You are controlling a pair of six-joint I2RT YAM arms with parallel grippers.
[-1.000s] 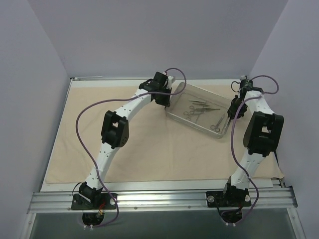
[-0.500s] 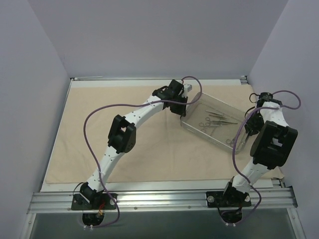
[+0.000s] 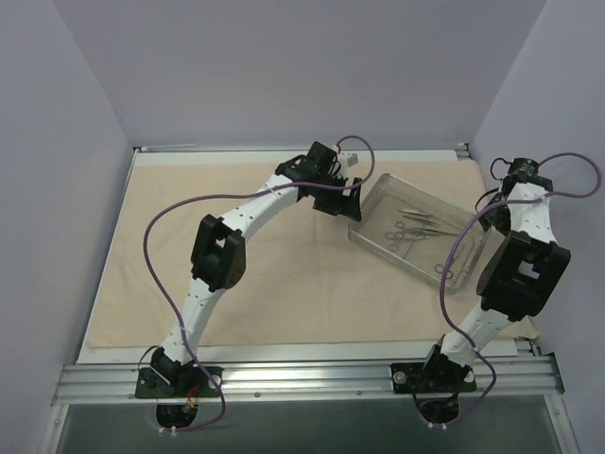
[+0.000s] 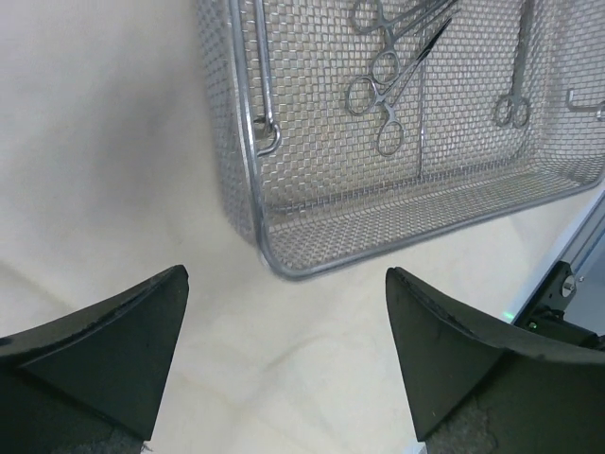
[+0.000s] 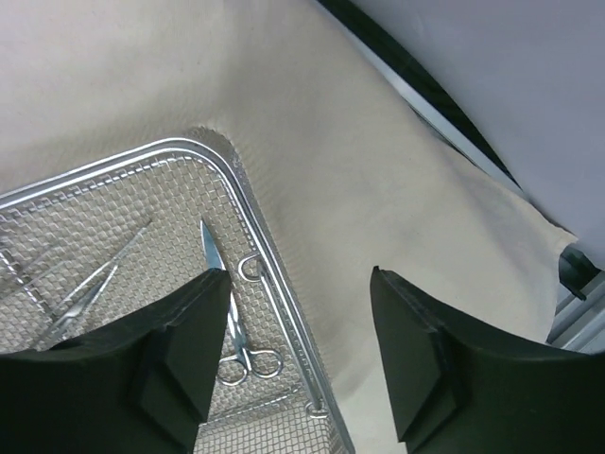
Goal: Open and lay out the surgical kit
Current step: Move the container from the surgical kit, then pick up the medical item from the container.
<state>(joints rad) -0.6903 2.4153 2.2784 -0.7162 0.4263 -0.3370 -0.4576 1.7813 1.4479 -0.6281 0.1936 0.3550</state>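
The beige cloth wrap [image 3: 265,274] lies spread flat over the bench [image 3: 312,353]. On its rear right part sits the wire-mesh tray [image 4: 378,203], set at a slant to the bench edge. Slim metal instruments [image 3: 408,232], ring-handled scissors and forceps among them, lie loose on the tray floor. The left jaws stand wide apart and hold nothing. The tray's nearest corner lies just ahead of them on the cloth, outside their gap. The right jaws are parted too and grip nothing, hanging over the tray's opposite end, its rim running beneath their gap.
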